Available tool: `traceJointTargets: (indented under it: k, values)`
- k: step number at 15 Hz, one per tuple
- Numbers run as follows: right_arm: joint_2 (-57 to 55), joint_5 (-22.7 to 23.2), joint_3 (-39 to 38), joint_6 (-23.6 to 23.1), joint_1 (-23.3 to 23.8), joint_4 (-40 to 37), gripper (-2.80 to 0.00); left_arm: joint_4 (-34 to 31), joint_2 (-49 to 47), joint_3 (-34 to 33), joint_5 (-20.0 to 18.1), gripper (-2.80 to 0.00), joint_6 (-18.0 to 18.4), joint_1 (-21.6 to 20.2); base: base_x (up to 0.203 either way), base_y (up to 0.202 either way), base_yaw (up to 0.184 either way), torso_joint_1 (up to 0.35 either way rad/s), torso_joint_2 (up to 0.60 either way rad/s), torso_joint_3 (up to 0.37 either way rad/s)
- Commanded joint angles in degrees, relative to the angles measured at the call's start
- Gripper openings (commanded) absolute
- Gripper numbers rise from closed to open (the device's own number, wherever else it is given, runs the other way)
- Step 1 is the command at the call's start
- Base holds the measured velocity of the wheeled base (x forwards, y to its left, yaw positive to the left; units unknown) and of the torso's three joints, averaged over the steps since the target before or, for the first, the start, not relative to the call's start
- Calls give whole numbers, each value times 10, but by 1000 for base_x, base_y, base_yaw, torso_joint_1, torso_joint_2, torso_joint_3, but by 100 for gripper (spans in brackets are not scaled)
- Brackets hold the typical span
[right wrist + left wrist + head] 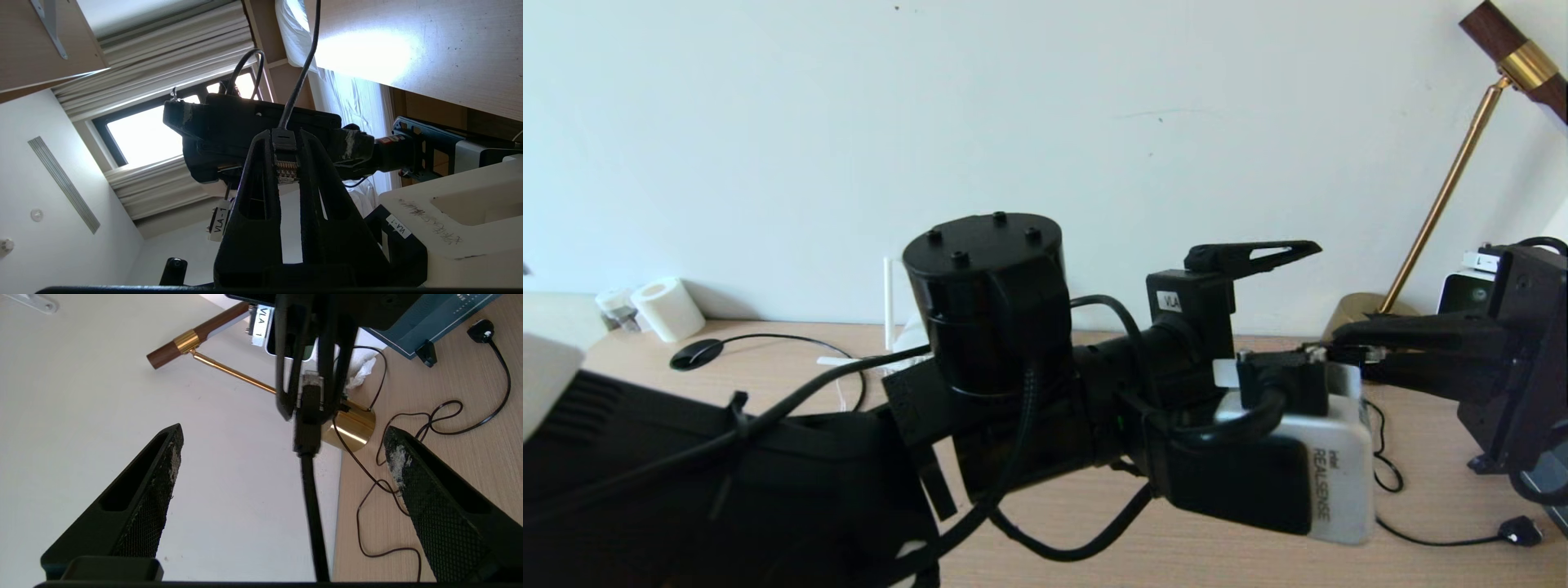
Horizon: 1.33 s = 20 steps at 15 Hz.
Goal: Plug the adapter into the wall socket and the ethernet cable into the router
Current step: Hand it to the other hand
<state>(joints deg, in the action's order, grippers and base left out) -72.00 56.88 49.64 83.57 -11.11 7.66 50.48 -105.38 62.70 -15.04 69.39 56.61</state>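
The right gripper (286,161) is clamped on the ethernet cable (311,486) just behind its clear plug tip (286,171), holding it in the air above the right end of the desk (1421,457), near the back edge. In the left wrist view the plug sits pinched between the right gripper's two dark fingers, and the thick black cord runs away from it toward the left arm's camera. The left gripper (282,449) faces that plug with its fingers (163,473) spread as wide as they go, one on each side of the cord and touching nothing. Behind the left arm, by the back edge of the desk against the wall, a thin white antenna (888,302) of the router stands upright; the rest of the box is hidden. A brass desk lamp (351,428) stands at the back right corner, with a thin dark cord (445,420) looping over the wood to a black mains plug (482,330). A white paper roll (668,308) lies near the back left corner.
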Motion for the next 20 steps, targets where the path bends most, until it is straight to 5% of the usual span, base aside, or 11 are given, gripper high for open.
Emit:
traceJointTargets:
  k: [1,9,10,20]
  values:
    - [0,3,0,5,-1,1,-280,4,-2,-5,-1,0,5,0,0,0,0,0,0,0]
    - [-2,1,-3,5,-1,2,-280,18,-4,-10,-7,0,3,3,0,0,0,0,0,0]
    - [-1,0,-5,5,-1,2,-280,18,-3,-10,-10,-280,2,3,0,0,0,0,0,0]
    - [0,1,-5,5,-1,2,-280,19,-11,-7,-19,-280,1,11,0,0,0,0,0,0]
